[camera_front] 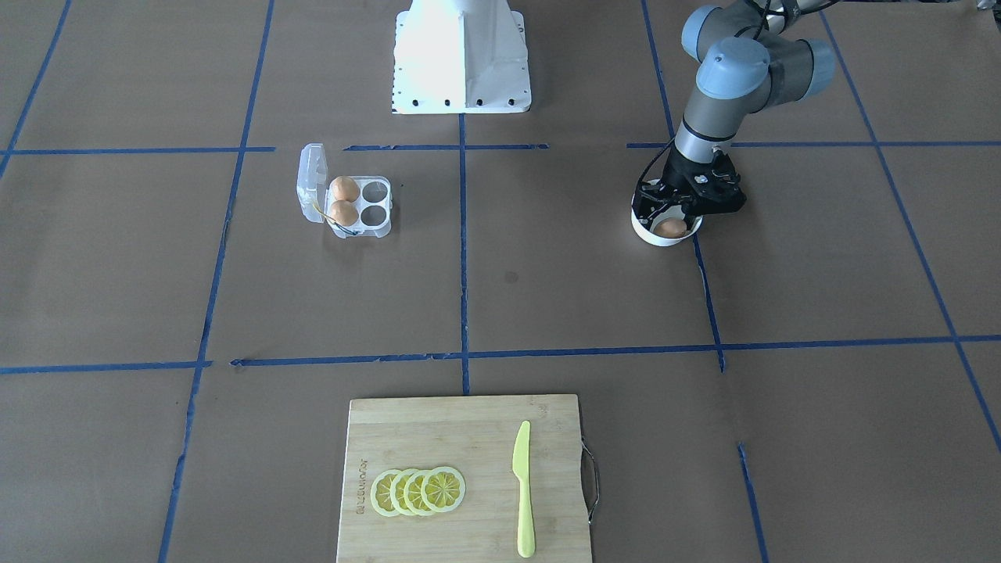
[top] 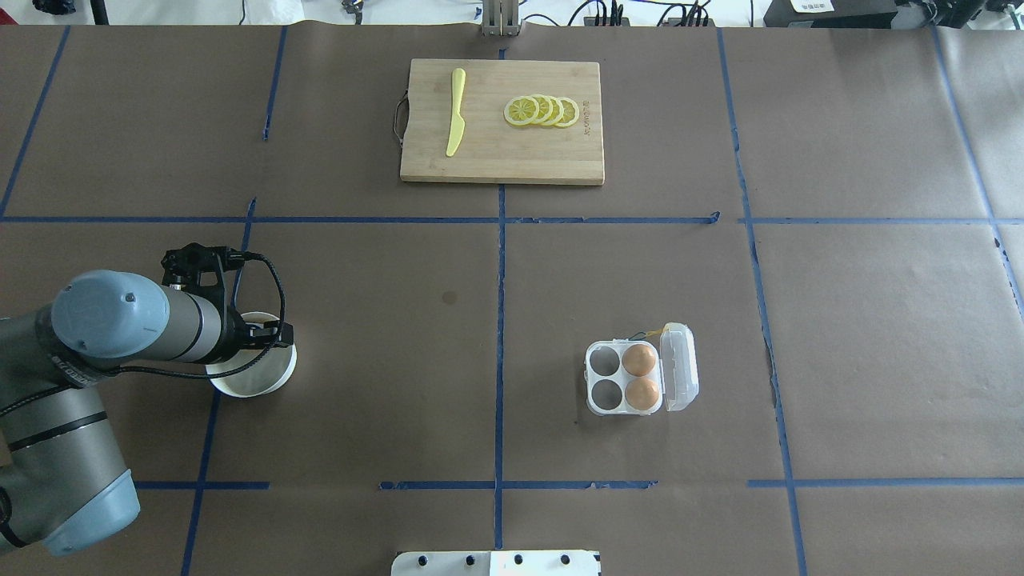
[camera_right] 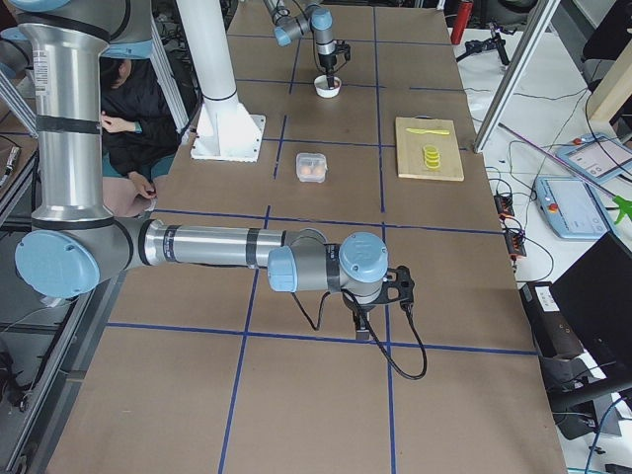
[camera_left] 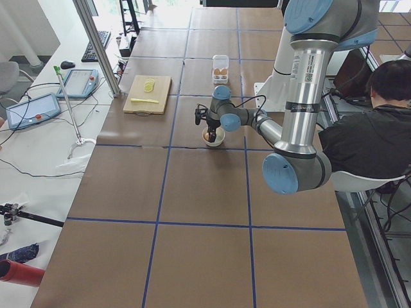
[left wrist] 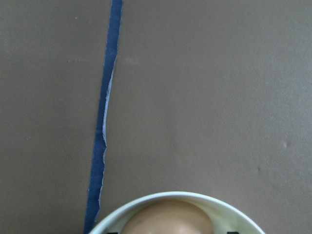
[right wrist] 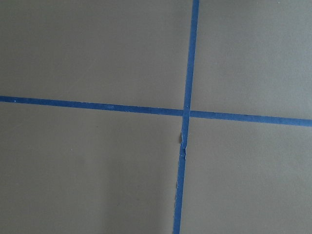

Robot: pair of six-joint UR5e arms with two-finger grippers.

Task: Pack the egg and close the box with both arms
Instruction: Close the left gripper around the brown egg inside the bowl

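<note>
The clear four-cell box (camera_front: 377, 205) lies open on the table, its lid (camera_front: 310, 181) folded out to the side. Two orange-brown eggs (camera_front: 345, 188) (camera_front: 343, 213) fill the cells next to the lid, and the other two cells are empty. The box also shows in the overhead view (top: 606, 376). A third egg (camera_front: 670, 227) lies in a round white bowl (camera_front: 653, 234). My left gripper (camera_front: 671, 221) reaches down into the bowl, open, its fingertips (left wrist: 232, 232) on either side of the egg (left wrist: 168, 219). My right gripper (camera_right: 363, 331) hangs low over bare table far from the box; I cannot tell whether it is open or shut.
A wooden cutting board (top: 512, 152) with lemon slices (top: 542, 111) and a yellow knife (top: 455, 112) lies at the far middle of the table. The white pedestal base (camera_front: 461, 59) stands at the robot's side. A person (camera_left: 369, 128) sits beside the table.
</note>
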